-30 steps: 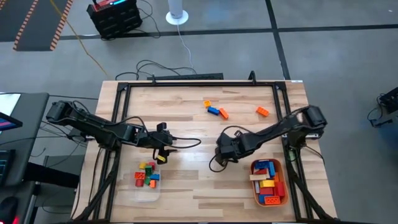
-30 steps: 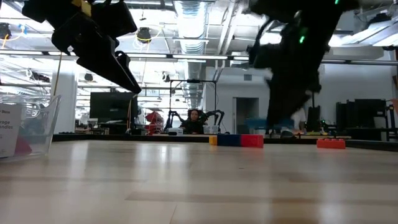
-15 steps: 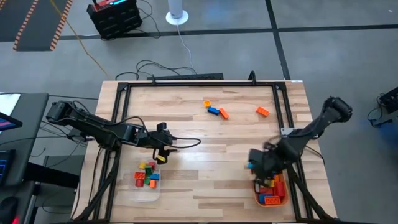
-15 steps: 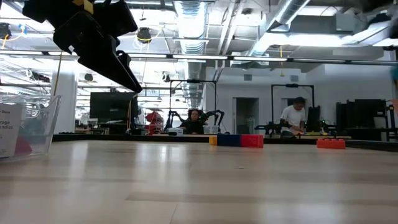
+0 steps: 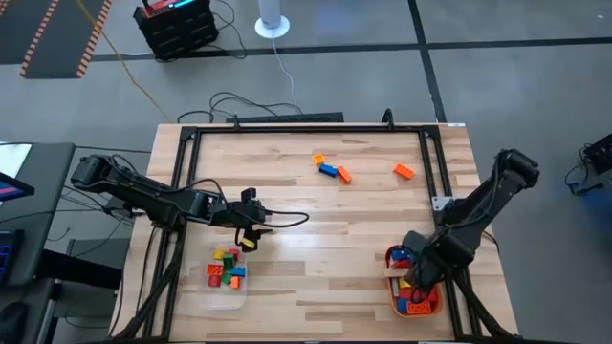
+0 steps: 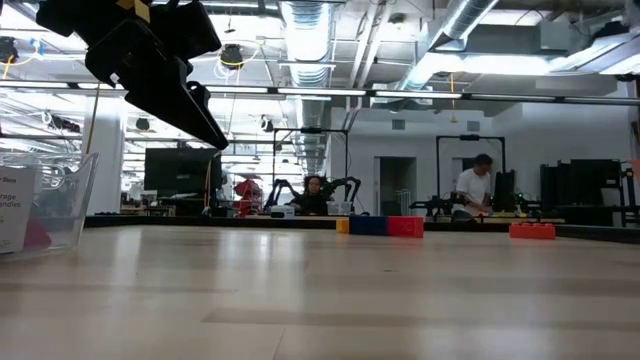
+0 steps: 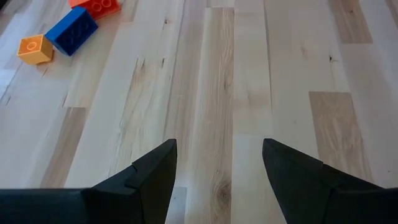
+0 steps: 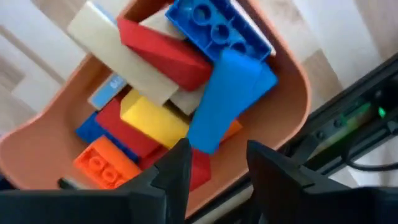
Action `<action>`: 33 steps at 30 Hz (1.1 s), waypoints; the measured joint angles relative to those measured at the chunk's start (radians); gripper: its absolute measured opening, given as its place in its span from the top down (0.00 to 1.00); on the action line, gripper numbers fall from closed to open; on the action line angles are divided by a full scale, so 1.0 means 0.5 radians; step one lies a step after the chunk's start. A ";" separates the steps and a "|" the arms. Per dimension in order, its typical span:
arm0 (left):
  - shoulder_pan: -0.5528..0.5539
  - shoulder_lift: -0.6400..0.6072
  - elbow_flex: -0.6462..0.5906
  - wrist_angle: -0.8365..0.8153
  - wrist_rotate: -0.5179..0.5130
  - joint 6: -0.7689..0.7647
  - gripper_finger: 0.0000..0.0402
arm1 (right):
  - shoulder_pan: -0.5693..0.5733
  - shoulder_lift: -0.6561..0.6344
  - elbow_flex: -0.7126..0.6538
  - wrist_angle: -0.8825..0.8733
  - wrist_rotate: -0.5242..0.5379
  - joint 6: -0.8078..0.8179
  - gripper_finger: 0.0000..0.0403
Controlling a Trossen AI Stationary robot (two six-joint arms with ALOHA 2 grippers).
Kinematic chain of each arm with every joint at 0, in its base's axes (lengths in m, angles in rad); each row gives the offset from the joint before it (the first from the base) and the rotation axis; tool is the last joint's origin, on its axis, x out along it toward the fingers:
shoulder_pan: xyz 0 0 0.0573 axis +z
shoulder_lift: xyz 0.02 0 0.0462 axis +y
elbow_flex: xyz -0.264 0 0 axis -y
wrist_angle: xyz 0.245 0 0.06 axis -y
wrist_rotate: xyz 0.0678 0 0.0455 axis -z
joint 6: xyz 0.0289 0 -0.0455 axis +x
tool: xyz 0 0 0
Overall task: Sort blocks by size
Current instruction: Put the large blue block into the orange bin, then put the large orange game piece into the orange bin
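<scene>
Where planks (image 5: 306,205) run pale, workshop behind

Long blocks (image 8: 163,93) in the tray (image 8: 292,93), right claw (image 8: 214,163) above.

The high view looked straight down on the whole tabletop (image 5: 316,191) from well above. The low view sat at tabletop (image 6: 320,290) height, facing level across it into the room. Each wrist view looked close down past its own arm: the left at bare boards and three blocks (image 7: 62,28) that the high view shared (image 5: 330,169), the right into the orange tray (image 8: 292,93).
</scene>
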State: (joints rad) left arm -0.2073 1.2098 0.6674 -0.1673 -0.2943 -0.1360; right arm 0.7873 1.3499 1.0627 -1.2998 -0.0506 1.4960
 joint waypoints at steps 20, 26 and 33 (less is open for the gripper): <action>0.012 0.000 0.002 -0.060 0.000 0.036 0.43 | -1.472 -0.217 -0.523 0.210 0.868 -1.657 0.54; 0.012 0.000 0.002 -0.098 0.000 0.038 0.43 | -2.205 -0.354 -0.717 0.537 0.696 -2.109 0.54; 0.068 0.000 0.002 -0.092 0.000 0.060 0.43 | -2.797 -0.317 -0.660 0.620 0.487 -2.432 0.49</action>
State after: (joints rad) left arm -0.1736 1.2098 0.6685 -0.2135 -0.2943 -0.1061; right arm -0.6110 1.1916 0.7326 -0.9897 0.1928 0.2801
